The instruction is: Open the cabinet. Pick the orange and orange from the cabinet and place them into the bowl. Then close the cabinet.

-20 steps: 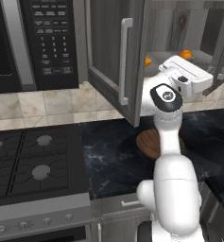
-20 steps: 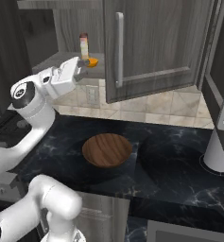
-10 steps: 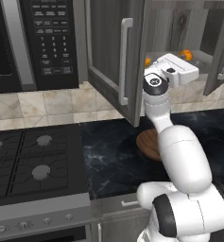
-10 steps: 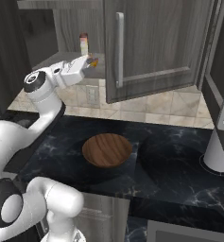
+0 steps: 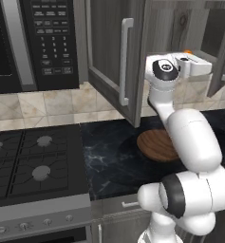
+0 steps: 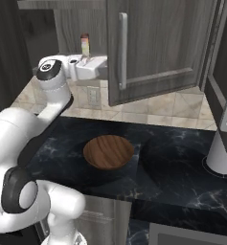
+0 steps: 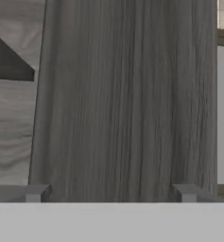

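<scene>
The cabinet (image 5: 109, 52) hangs with both doors swung out; its left door (image 6: 158, 48) carries a long silver handle (image 6: 122, 50). My hand (image 5: 192, 64) reaches in at shelf height. A sliver of one orange (image 5: 187, 51) peeks over the hand; the other orange is hidden. In the hand view my gripper (image 7: 111, 194) is open, fingertips (image 7: 35, 193) wide apart, facing a grey wood-grain panel (image 7: 127, 104) with nothing between them. The wooden bowl (image 6: 108, 151) sits on the dark counter below the cabinet, also bowl (image 5: 154, 144).
A black microwave (image 5: 33, 42) hangs left of the cabinet above a gas stove (image 5: 33, 161). A small red-capped bottle (image 6: 85, 45) stands in the cabinet behind my hand. The right door (image 6: 225, 76) juts out over the counter beside a pale post (image 6: 220, 153).
The arm has straightened up and the hand has moved to the right, deeper into the cabinet. It now covers the oranges that showed beside it before. The jaws stayed open.
</scene>
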You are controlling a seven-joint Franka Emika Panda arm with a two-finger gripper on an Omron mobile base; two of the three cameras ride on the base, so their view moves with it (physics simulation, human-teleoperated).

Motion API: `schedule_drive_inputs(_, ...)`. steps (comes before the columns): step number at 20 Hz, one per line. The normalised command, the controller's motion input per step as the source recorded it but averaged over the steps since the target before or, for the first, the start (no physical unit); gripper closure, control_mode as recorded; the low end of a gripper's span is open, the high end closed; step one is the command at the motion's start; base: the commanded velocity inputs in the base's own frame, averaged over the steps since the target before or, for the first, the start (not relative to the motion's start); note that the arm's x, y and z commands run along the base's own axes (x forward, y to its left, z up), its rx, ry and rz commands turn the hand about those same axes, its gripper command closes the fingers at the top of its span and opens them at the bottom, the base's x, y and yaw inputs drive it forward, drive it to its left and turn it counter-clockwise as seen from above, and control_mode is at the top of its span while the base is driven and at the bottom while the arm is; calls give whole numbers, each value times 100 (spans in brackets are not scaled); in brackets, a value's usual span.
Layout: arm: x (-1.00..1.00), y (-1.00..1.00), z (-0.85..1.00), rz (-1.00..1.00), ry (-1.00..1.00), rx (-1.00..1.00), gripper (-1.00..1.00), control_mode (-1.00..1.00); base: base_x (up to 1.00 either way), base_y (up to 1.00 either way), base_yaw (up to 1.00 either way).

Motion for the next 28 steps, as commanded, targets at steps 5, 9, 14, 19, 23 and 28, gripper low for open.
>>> schedule_drive_inputs(5,-2,-52,5,-14,3,19,-100,-100,0,0,0)
schedule_drive_inputs(9,-12,-54,4,-15,2,19,-100,-100,0,0,0)
schedule_drive_inputs(14,-20,-66,0,-16,0,19,-100,-100,0,0,0)
schedule_drive_inputs(19,-27,-79,-1,-11,-1,12,-100,-100,0,0,0)
schedule_drive_inputs(23,-31,-88,-11,-5,-7,7,-100,-100,0,0,0)
schedule_drive_inputs(28,-31,-80,-8,-2,-8,9,-100,-100,0,0,0)
